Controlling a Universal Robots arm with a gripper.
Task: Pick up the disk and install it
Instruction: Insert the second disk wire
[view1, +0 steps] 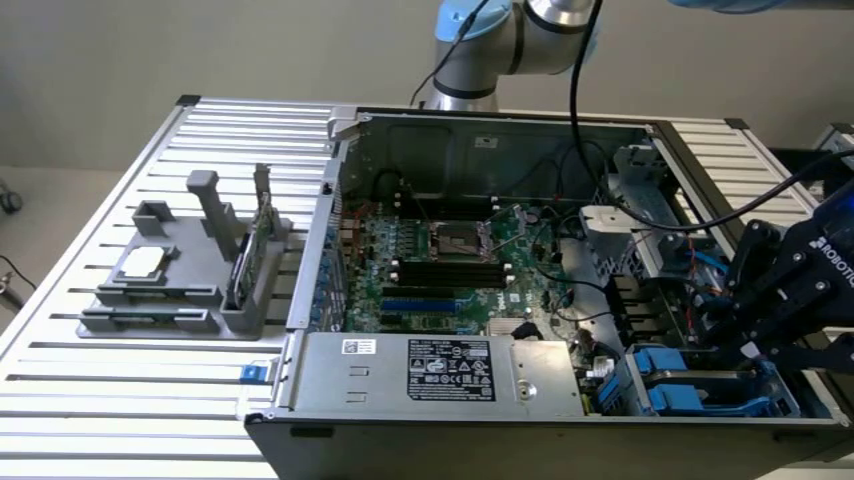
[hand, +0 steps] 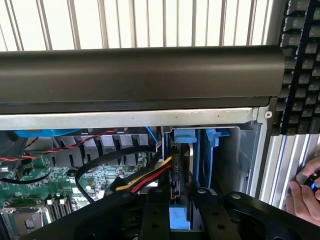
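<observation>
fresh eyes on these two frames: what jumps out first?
The open computer case on the slatted table, its green motherboard exposed mid-case. At the exterior view's right, the black pincer hangs over the drive bay, where the blue-framed disk sits in the near corner. In the wrist view, a person's hand holds something small beside the case.

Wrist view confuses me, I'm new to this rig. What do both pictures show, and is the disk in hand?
The exterior view looks down on an open computer case on a slatted metal table. The robot arm reaches over it. Its black gripper is down at the drive bay, on the exterior view's right. A grey tray sits beside the case. The wrist view looks from the arm into that bay, where the blue-framed disk stands edge-on just ahead of the gripper. Whether it is gripped, I cannot tell. A person's hand rests outside the case.
</observation>
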